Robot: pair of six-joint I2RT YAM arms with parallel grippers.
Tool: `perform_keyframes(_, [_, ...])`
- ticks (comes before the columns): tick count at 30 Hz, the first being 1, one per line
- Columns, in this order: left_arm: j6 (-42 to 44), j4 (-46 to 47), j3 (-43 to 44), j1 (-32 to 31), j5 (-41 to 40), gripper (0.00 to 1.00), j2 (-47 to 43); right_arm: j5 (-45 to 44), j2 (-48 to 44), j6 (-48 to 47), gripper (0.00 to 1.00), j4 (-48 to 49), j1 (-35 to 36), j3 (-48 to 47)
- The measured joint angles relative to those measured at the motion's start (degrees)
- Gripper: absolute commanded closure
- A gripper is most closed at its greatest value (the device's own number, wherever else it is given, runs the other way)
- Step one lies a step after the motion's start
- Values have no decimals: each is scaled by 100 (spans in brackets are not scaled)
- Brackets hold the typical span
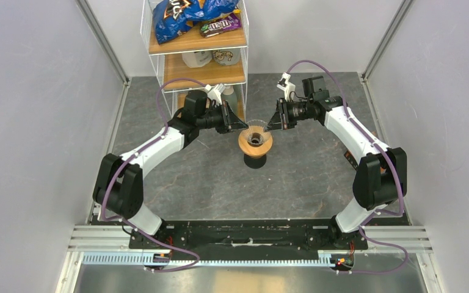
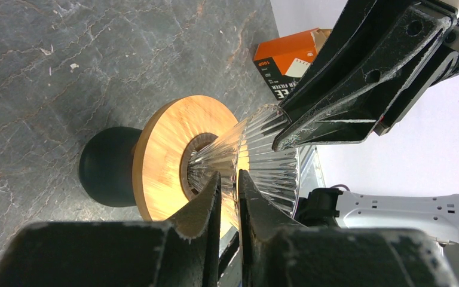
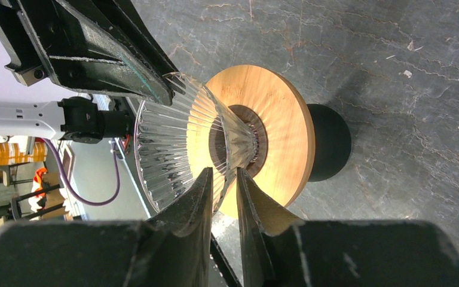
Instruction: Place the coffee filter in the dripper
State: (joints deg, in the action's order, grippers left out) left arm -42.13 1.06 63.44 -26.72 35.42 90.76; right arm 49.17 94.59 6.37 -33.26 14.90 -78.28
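Both arms reach inward; left gripper [image 2: 228,177] and right gripper [image 3: 223,173] each pinch the dripper [image 1: 256,139] by its glass.

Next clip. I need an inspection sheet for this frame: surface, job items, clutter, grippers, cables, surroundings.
Surface: dark grey marbled table, with faint pale scuffs.
Job's things: dripper upright at centre, glass cone in its wooden collar. No coffee filter is seen inside the cone.
Clutter: white wire rack at the far edge, holding snack bags; orange-and-black box at the right edge.
Grippers: left gripper and right gripper, jaws nearly closed astride opposite sides of the glass rim.
Cables: purple cables looped along both arms, off the dripper.
Surroundings: plain grey walls.
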Motion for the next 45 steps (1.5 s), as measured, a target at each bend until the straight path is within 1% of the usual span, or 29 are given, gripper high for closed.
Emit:
perform_keyframes(12, [4, 57, 2, -7, -48, 83, 22, 15, 28, -109, 74, -4, -4, -9])
perform_keyframes(24, [210, 17, -138, -164, -387, 82, -205, 103, 42, -197, 74, -2, -13, 13])
perform_keyframes(35, [216, 240, -4, -164, -361, 82, 72, -57, 42, -254, 73, -111, -39, -39])
perform_keyframes(45, [293, 201, -11, -175, -411, 83, 22, -50, 61, -385, 73, -22, -39, 7])
